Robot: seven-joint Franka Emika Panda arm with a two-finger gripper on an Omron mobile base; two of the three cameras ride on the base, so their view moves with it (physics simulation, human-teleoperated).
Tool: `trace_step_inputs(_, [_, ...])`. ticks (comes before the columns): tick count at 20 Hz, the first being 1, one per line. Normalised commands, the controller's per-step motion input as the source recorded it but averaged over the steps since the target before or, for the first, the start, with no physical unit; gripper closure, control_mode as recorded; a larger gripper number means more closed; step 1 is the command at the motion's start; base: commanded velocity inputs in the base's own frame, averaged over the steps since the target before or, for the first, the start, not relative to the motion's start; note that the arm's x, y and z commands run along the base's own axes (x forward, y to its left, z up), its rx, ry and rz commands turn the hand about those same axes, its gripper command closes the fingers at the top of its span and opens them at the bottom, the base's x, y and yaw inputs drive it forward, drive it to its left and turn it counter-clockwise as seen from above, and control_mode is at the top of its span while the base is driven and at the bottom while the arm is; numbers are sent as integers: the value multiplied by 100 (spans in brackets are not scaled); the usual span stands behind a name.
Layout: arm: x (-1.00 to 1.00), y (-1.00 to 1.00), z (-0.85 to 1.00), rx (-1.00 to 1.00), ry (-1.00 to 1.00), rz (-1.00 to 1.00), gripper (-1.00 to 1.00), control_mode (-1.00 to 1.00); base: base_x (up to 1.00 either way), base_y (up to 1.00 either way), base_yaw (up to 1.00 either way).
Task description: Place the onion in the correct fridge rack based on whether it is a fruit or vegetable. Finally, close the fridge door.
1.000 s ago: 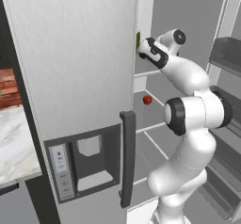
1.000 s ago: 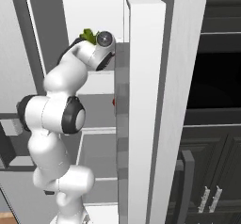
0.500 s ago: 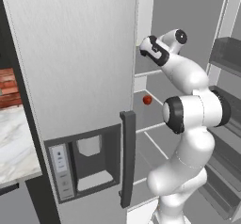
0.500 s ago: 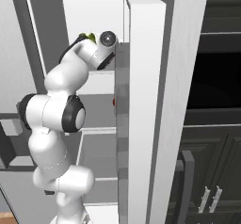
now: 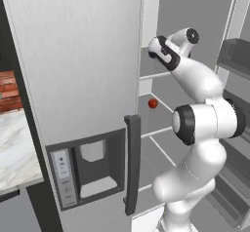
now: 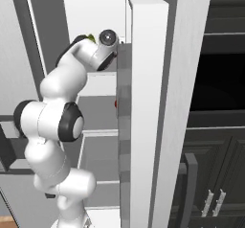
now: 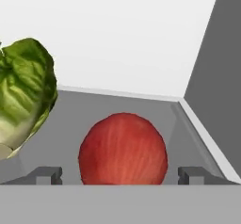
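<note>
in the left base view the arm reaches up and far into the open fridge, its end effector (image 5: 155, 49) at the level of the fridge rack (image 5: 152, 65), the upper grey shelf. a small red ball (image 5: 153, 103) lies on the shelf below, apart from the arm; it looks like the other, fruit-like item, so that lower shelf is probably the fruit level.

in the right base view the fridge door (image 6: 148, 112) stands wide open, near and edge-on, and it hides most of the shelves. the wrist pokes in beside a bit of green at the upper shelf.

in the hand view the onion (image 7: 123, 148) sits between the two finger tips (image 7: 46, 174), which stand wide, one on either side, with gaps visible; the end effector looks open and no longer pinching. the onion seems to rest on the grey rack, just beside a lettuce (image 7: 24, 96) at the left, near the back wall. being a vegetable, it belongs with the lettuce. closing the door is not yet done.
</note>
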Motion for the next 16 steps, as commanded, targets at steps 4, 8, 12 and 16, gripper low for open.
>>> trace_step_inputs(4, [-53, 11, 14, -6, 0, 0, -100, -100, 0, 0, 0])
trace_step_inputs(8, [-62, 21, 26, -10, -2, 0, -100, -100, 0, 0, 0])
trace_step_inputs(12, [-64, 33, 33, -14, -7, 0, -100, -100, 0, 0, 0])
trace_step_inputs(16, [-80, 21, 24, -11, -7, 0, -100, -100, 0, 0, 0])
